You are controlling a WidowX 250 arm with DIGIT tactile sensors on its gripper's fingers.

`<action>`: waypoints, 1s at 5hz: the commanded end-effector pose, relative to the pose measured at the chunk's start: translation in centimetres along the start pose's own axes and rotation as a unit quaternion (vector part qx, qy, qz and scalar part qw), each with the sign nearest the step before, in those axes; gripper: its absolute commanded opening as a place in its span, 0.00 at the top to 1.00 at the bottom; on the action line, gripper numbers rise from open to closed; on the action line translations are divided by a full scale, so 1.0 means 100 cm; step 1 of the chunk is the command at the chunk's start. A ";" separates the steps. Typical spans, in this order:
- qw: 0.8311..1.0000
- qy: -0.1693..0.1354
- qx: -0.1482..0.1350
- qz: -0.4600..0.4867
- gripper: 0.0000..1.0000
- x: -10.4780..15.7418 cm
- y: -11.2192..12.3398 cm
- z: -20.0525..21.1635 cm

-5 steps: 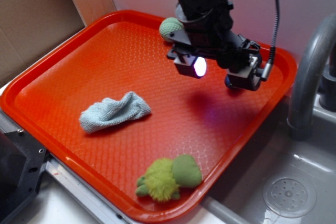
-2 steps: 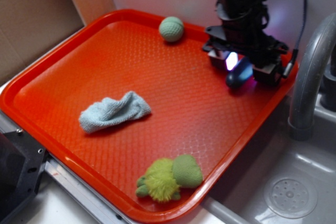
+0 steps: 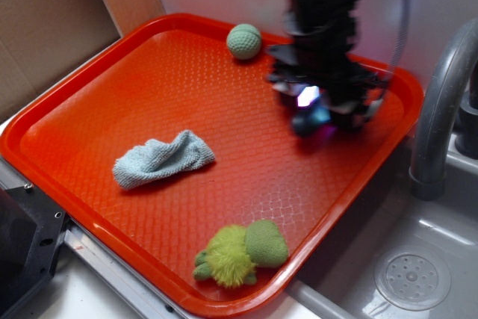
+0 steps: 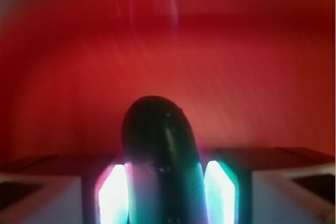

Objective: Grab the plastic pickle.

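Pickle [image 4: 160, 161] sits lengthwise between the two lit fingers [image 4: 113, 195] of the end effector [image 3: 320, 112], over the far right part of the orange tray [image 3: 89, 184]; that alignment lets the fingers press its long sides; end effector closed to the pickle's width, clenched on it; exterior view is motion-blurred, so whether it is lifted clear is uncertain; ball [image 3: 244, 41] and cloth [image 3: 160, 158] lie well apart.

Bare tray [image 3: 246, 147] around gripper [image 3: 317, 110]; green ball [image 3: 244, 41] near.
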State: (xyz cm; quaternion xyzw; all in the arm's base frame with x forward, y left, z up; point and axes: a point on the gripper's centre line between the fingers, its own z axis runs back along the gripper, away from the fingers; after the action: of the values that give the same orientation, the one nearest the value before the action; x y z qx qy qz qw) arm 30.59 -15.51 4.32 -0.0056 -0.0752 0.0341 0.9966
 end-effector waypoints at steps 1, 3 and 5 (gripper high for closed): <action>0.997 -0.077 -0.014 -0.011 1.00 -0.038 0.073 0.119; 0.998 -0.059 0.022 -0.009 1.00 -0.032 0.152 0.155; 0.997 -0.075 0.008 0.021 1.00 -0.008 0.177 0.157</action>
State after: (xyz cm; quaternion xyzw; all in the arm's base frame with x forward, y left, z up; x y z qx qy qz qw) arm 25.36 2.14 17.55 0.0019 -0.1171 0.0677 0.9908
